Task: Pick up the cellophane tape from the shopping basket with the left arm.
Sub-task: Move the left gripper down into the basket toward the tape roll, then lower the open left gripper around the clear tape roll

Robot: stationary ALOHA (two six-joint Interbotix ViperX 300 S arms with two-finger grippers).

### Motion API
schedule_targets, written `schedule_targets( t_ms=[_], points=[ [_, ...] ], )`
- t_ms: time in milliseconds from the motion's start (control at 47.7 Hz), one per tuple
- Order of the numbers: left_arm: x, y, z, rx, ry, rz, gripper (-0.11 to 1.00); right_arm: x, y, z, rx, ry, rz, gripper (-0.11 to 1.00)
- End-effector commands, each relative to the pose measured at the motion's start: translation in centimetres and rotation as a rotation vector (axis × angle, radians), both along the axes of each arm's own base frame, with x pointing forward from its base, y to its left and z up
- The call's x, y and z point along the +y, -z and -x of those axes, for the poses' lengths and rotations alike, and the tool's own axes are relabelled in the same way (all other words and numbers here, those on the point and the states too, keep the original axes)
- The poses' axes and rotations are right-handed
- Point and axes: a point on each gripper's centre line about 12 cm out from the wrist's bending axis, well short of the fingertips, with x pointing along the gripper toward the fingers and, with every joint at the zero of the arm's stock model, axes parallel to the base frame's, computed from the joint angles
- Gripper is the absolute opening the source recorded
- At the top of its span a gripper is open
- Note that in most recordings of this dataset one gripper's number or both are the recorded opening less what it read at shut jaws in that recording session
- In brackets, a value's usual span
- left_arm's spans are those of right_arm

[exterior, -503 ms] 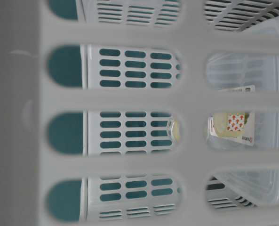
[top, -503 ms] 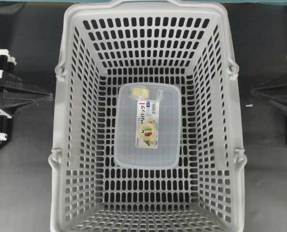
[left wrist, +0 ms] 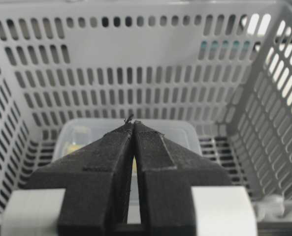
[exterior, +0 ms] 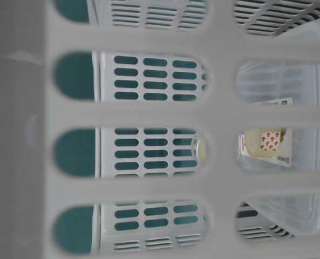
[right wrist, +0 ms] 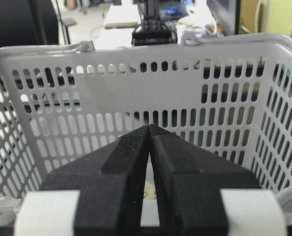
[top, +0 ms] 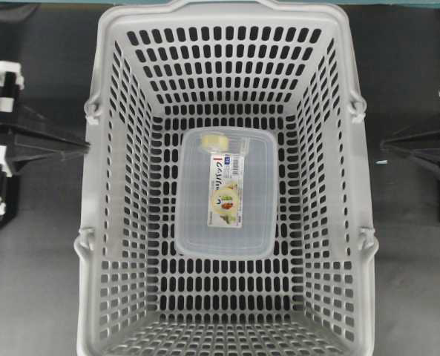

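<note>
The cellophane tape (top: 218,139) is a small pale roll at the far corner of a clear box (top: 227,236), which lies on the floor of the grey shopping basket (top: 92,194). I cannot tell whether the roll is on the lid or inside the box. In the left wrist view the tape (left wrist: 73,143) shows yellowish at the box's left end. My left gripper (top: 84,144) is shut and empty, its tip at the basket's left rim, above it. In its wrist view the left gripper (left wrist: 132,123) points over the box (left wrist: 181,131). My right gripper (top: 385,144) is shut and empty outside the right wall.
The clear box carries a colourful paper label (top: 225,191). The basket's slotted walls (left wrist: 136,54) rise on all sides. Its handles are folded down along the rim (top: 357,107). In the right wrist view, my right gripper (right wrist: 149,127) faces the basket wall (right wrist: 136,64).
My left gripper has moved slightly towards the basket, so its tip now reaches the left rim. The right gripper has shifted very slightly. The tape and the box have not moved.
</note>
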Motion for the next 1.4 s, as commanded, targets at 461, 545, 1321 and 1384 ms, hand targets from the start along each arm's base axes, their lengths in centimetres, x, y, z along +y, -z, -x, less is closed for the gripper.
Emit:
schedule_targets(
  t_ms=[461,545,1321,1384],
  points=[
    [-0.6,-1.8,-8.8,0.304,0.003,-0.021,0.00,0.2,-1.3,-0.2,-0.003,-0.012,-0.002,0.75],
    [-0.6,-1.4,-10.2,0.369,-0.001,-0.025,0.00,0.2,-1.2,-0.2,0.005,-0.012,-0.002,0.78],
    [-1.6,3.3,-19.9,0.825,0.004,-0.059,0.72,0.3,-1.3,0.1,0.006,-0.016,0.003,0.75],
    [-1.8,4.3,-20.3,0.857,0.010,-0.064,0.85,0.3,-1.3,0.1,0.006,-0.016,0.003,0.75]
  ],
)
